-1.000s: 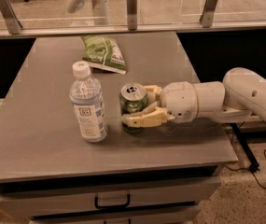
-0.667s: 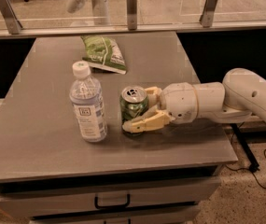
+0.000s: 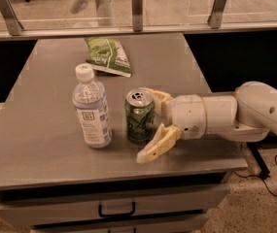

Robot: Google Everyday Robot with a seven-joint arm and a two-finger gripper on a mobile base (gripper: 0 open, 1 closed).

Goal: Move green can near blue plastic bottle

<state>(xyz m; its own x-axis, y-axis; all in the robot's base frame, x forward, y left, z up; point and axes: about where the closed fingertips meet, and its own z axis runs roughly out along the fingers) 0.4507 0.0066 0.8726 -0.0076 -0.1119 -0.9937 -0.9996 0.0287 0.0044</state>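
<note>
The green can (image 3: 139,116) stands upright on the gray table (image 3: 41,144), towards the front and a little right of the middle, its silver top showing. Just beside it on the left, close but apart, stands the blue plastic bottle (image 3: 92,109), upright with its white cap on. The gripper (image 3: 144,125) reaches in from the right at the end of a white arm (image 3: 235,115). Its pale fingers (image 3: 158,143) are spread wide with the can between them, one behind the can and the other angled away in front, so the can looks released rather than squeezed. A flat green snack bag (image 3: 108,56) lies farther back on the table. Below the front edge is a drawer with a dark handle (image 3: 116,210). Behind the table runs a glass rail on metal posts (image 3: 137,8), and the floor (image 3: 259,203) to the right is speckled, with dark cables on it.
</note>
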